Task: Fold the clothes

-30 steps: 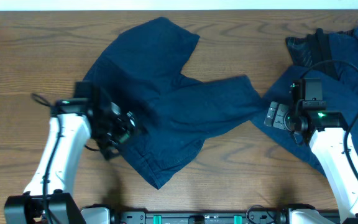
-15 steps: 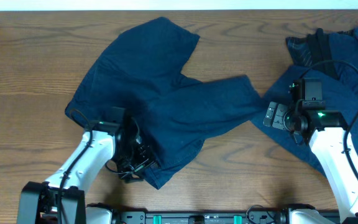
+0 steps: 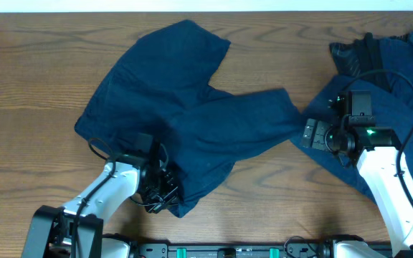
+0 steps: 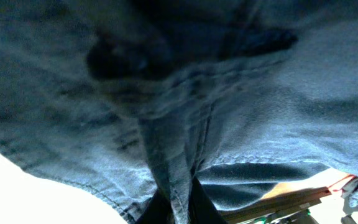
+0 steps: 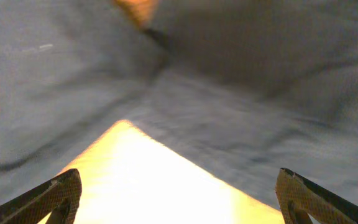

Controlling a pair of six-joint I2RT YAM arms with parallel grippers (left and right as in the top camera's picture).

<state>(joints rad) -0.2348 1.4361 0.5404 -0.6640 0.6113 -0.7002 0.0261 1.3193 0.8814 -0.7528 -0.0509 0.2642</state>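
My left hand (image 3: 165,193) is closed on the lower edge of the larger navy garment (image 3: 185,100), at about 7 o'clock on that piece. On the left wrist camera a ridge of its fabric runs down into the grip. This garment lies spread and wrinkled across the middle of the wooden tabletop (image 3: 20,72), with one lobe reaching toward 12 o'clock and a narrower part stretching out to 3 o'clock. There it meets the second navy garment (image 3: 400,72), which is heaped at the tabletop's 2 o'clock corner. My right hand (image 3: 308,133) sits at that meeting point, wide open and gripping nothing. Its fingertips (image 5: 64,194) stand far apart over blurred cloth and a bright patch of tabletop.
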